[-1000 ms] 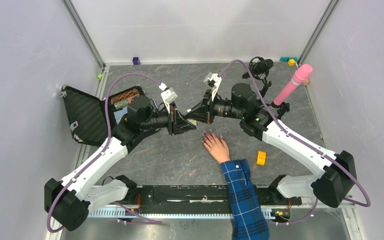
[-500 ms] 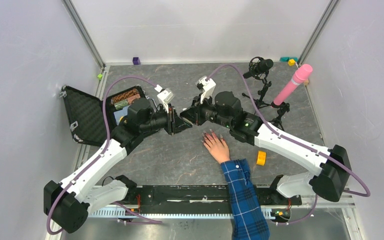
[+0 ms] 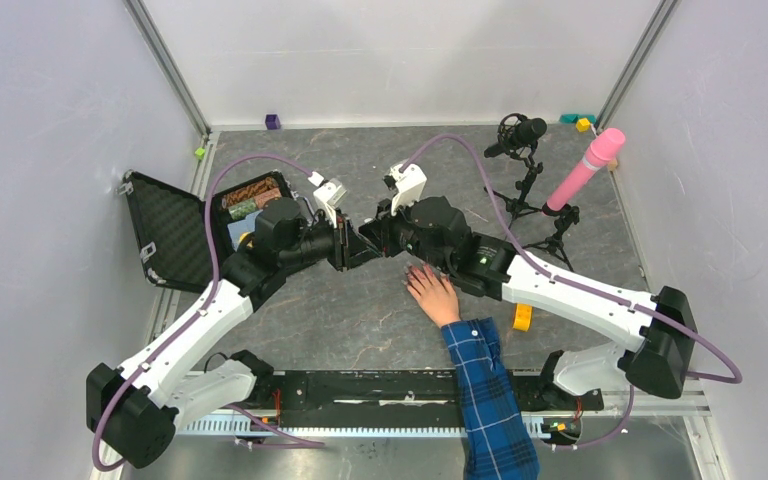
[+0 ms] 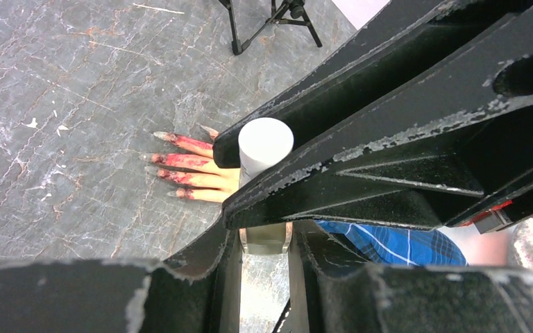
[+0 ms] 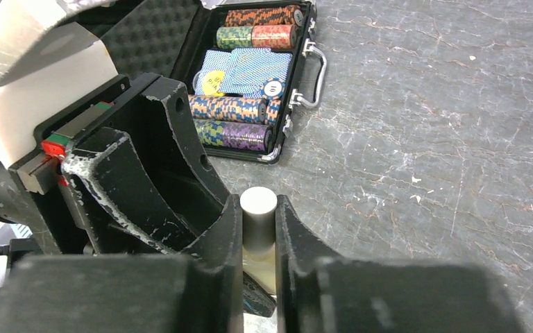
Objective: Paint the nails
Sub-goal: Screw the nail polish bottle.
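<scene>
Bottle (image 4: 264, 243), judged light and slippery, was clamped low by left gripper (image 4: 265, 232), its cap (image 4: 266, 141) pinched by right gripper (image 5: 258, 201).

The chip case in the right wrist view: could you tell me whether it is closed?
No, the chip case lies open, with stacked chips showing inside.

surface: grey marbled table (image 3: 360, 310) | on it: pale hand (image 3: 432, 293) flat; open chip case (image 3: 172, 235) left; yellow roll (image 3: 522, 316); tripods (image 3: 528, 188)
</scene>
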Action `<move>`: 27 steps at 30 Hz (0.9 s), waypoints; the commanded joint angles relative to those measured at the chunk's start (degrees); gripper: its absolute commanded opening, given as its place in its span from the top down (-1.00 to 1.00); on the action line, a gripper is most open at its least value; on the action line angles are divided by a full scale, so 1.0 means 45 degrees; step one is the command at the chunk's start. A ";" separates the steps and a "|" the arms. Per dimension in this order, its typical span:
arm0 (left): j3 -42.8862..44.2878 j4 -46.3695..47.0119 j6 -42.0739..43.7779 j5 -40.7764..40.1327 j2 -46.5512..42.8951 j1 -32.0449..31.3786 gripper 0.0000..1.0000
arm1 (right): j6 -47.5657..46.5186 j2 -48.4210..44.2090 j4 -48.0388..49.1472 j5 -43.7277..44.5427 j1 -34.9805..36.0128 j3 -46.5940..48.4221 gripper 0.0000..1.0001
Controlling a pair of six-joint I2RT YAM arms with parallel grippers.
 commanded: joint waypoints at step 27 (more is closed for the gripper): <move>0.1248 0.0782 0.0730 0.1765 0.0413 0.0078 0.96 | -0.2811 -0.2537 -0.1544 -0.5440 -0.3881 0.0804 -0.96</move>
